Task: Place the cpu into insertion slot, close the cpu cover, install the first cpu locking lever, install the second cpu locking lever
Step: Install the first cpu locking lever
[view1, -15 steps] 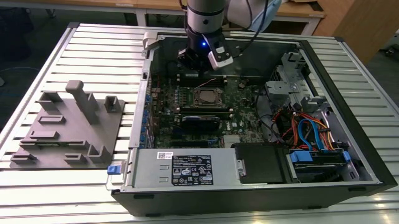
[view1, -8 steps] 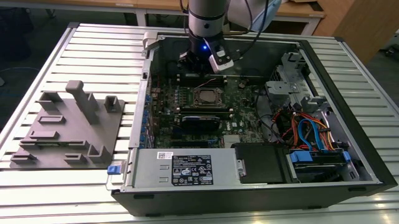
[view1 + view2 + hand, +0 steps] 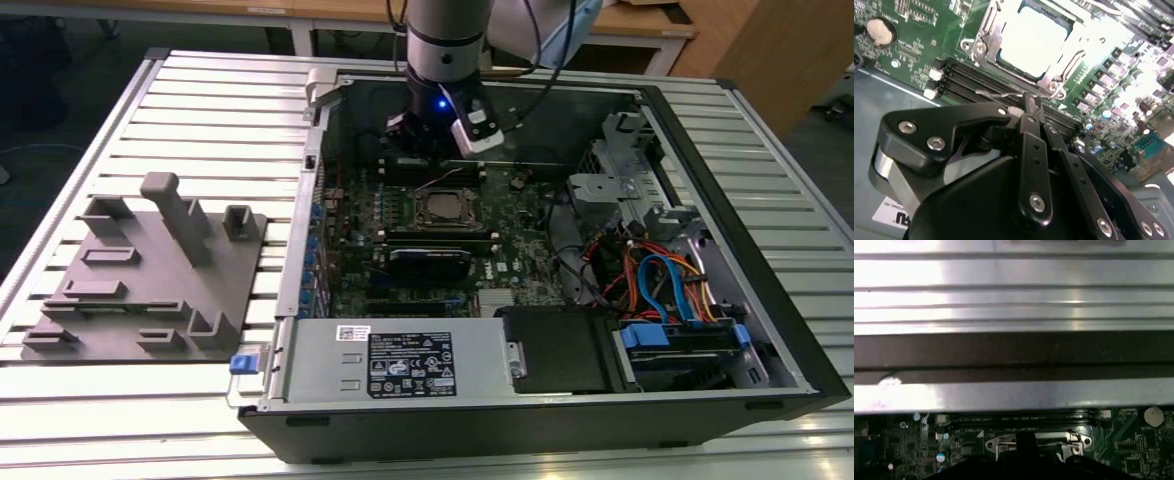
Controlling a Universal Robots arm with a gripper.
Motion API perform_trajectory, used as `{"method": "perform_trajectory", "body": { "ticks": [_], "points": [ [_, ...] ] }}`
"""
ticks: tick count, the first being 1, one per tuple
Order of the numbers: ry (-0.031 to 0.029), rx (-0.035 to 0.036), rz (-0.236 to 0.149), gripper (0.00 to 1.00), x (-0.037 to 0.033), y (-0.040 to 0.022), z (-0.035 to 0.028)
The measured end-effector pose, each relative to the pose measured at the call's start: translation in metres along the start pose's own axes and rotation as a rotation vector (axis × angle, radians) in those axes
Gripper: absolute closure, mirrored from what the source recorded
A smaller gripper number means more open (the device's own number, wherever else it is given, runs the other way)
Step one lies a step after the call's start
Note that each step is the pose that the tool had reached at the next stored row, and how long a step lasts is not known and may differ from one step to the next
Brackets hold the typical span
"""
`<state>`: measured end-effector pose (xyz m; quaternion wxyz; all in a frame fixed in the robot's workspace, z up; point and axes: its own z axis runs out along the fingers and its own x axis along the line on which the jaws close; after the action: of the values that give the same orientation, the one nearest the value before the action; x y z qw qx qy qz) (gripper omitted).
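Worktop: ribbed metal slats, carrying everything listed below.
Computer case: black tower laid on its side, panel off, interior open to the exterior view.
Grey fixture block: moulded tray with upright posts and pockets, on the worktop at the exterior view's left, well apart from the arm.
Power supply: silver box with a label, along the near edge of the case.
Drive bay and cables: blue, orange and red wiring (bundled at the exterior view's right), not involved in the work.
Motherboard: green board on the case floor; empty black memory slots run between the socket and the claw.
Arm: reaches down into the far part of the case, just beyond the socket.
Claw: the dark fingers meet at a narrow tip with nothing seen between them; the tip hangs just beside the socket's edge, near a thin wire lever (whether it touches the lever I cannot tell).
Cpu cover: silvery frame lying flat around the chip, so judged closed.
Cpu: seated in the socket, its bright metal top showing through the cover's window.
Progress: placing and cover-closing look done; the lever work appears in hand, and how many levers are latched cannot be told.
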<state>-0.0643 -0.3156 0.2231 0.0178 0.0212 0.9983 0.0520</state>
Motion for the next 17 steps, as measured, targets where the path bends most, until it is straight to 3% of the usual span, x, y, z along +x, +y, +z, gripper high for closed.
{"method": "perform_trajectory", "body": {
  "ticks": [17],
  "points": [
    [-0.0001, 0.0001, 0.0, 0.9, -0.0104, 0.0042, 0.007]
  ]
}}
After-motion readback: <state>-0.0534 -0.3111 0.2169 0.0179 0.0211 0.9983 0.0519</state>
